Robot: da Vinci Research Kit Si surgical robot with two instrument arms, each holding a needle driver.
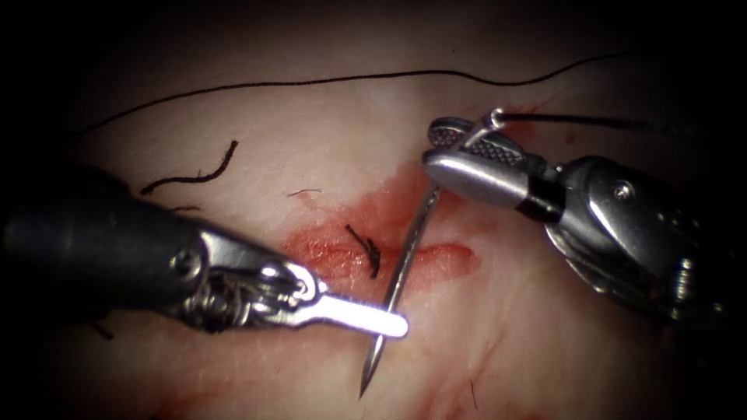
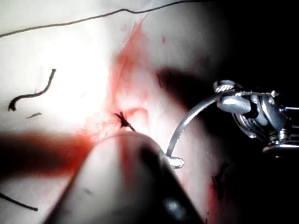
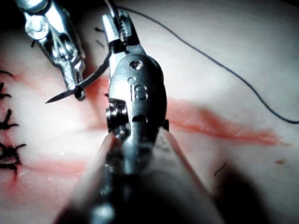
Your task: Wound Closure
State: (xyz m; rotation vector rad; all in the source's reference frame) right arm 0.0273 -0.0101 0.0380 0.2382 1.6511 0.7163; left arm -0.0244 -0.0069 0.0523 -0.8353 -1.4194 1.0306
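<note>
Endoscope view: pale tissue [image 1: 257, 124] fills the field under a dark surround, with red fluid [image 1: 389, 210] spread along the cut [image 1: 436, 255]. The right claw [image 1: 467, 152], above the cut, is pinching the needle [image 1: 401, 276] near its thread end. The needle hangs across the cut, its tip free below, not in the tissue. The left claw [image 1: 366, 317] grips the needle below the cut. The thread [image 1: 350, 78] arcs far above the cut; a cut end of thread [image 1: 194, 175] lies to its left.

Left wrist view: the needle [image 2: 189, 121] curves from the right claw [image 2: 229, 95] beside the stained cut.

Right wrist view: the needle's tip [image 3: 63, 97] passes the left claw [image 3: 74, 88] above the fluid-streaked tissue.
</note>
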